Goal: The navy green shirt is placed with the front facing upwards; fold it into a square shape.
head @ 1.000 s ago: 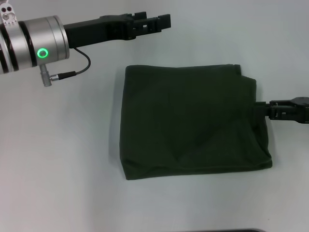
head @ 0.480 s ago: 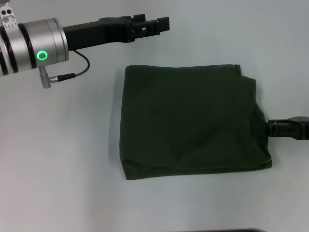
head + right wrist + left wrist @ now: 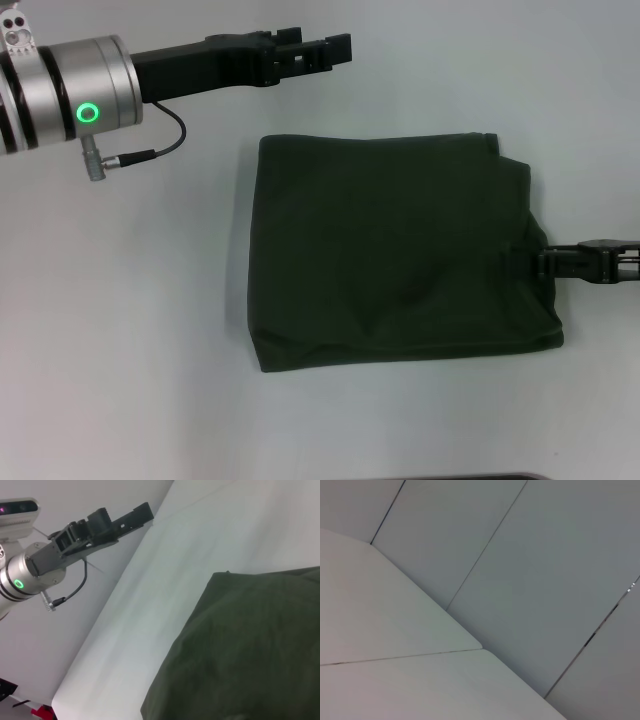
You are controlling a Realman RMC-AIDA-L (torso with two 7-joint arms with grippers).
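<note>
Shirt [image 3: 400,255] lies folded, right end effector [image 3: 535,262] at its right edge, grip state unclear.

The left arm reaches across the far left, its silver wrist showing a green ring light, and its tool [image 3: 335,47] hangs raised in the air with the fingers apart. The right tool [image 3: 530,262] comes in low from the right edge, its black fingers part open.
</note>
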